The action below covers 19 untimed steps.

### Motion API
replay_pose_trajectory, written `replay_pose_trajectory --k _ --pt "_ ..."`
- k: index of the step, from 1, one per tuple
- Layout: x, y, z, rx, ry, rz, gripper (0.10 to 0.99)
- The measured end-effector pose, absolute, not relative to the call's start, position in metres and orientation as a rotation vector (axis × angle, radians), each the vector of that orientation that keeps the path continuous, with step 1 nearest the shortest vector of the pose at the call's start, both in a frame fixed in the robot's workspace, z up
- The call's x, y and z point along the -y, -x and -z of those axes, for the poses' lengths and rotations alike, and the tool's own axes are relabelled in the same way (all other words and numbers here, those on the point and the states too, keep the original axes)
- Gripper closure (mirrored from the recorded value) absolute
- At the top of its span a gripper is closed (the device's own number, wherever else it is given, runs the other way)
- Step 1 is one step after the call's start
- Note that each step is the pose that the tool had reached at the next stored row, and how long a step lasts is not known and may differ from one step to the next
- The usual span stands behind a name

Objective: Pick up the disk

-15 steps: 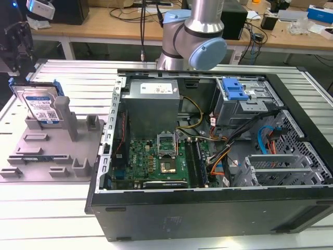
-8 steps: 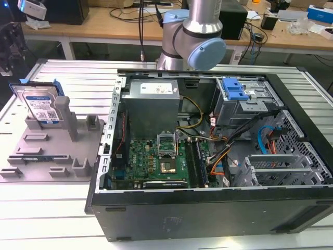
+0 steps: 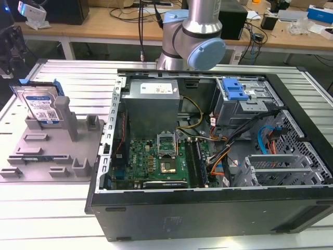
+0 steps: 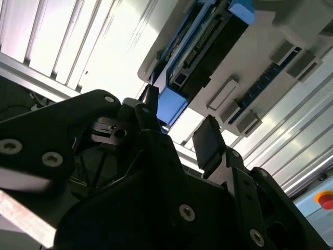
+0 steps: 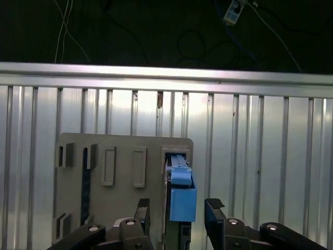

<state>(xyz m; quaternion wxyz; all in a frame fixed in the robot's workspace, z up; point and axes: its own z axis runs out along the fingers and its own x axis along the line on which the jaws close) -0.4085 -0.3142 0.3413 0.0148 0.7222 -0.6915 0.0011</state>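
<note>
The black two-fingered gripper (image 5: 178,206) is spread open and holds nothing. In both wrist views its fingers (image 4: 208,141) sit either side of the blue-railed edge of the flat silver hard disk (image 5: 180,194), with a gap on each side. The disk (image 3: 40,105) stands on edge in the grey plastic fixture tray (image 3: 52,153), against an upright post. The tray rests on the slatted aluminium table (image 5: 260,156) at the exterior view's left, beside an open black computer case (image 3: 208,219).
</note>
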Motion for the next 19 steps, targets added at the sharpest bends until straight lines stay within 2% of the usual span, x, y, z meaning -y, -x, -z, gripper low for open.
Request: replay_pose_trajectory --k 19 --pt "0.312 0.409 -0.327 2.183 -2.218 -0.003 0.545"
